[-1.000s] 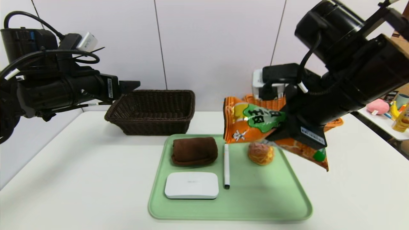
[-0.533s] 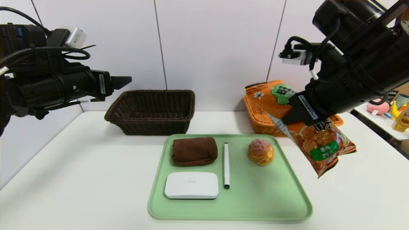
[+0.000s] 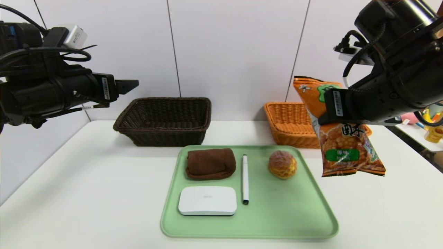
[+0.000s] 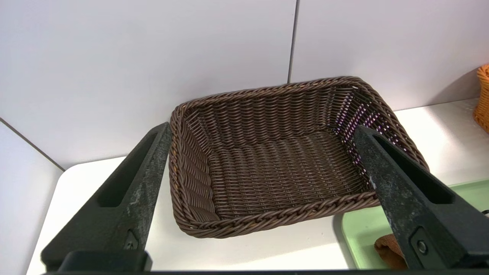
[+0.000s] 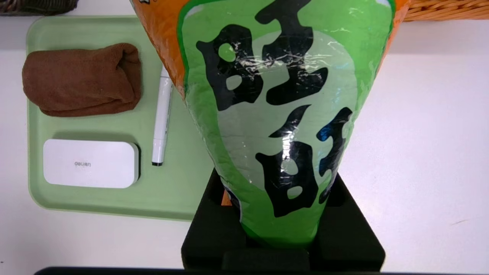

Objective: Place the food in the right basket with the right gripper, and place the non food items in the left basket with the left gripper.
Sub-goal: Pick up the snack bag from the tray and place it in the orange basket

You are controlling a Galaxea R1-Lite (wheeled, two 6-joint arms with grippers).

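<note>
Clamped in the right gripper (image 3: pixel 327 112), the orange snack bag (image 3: pixel 342 145) was held hanging in the air just in front of the right basket (image 3: pixel 287 124), so the first food item was judged mid-carry. A short reach over the rim, then a release, was called for next. Parked high beside the left basket (image 3: pixel 166 119), the left gripper (image 3: pixel 129 85) was seen with its jaws wide apart and nothing between them.

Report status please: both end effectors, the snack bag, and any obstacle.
Right end effector shut on snack bag, held in the air in front of orange basket. Left end effector open, empty, facing dark basket. No obstacle seen.
</note>
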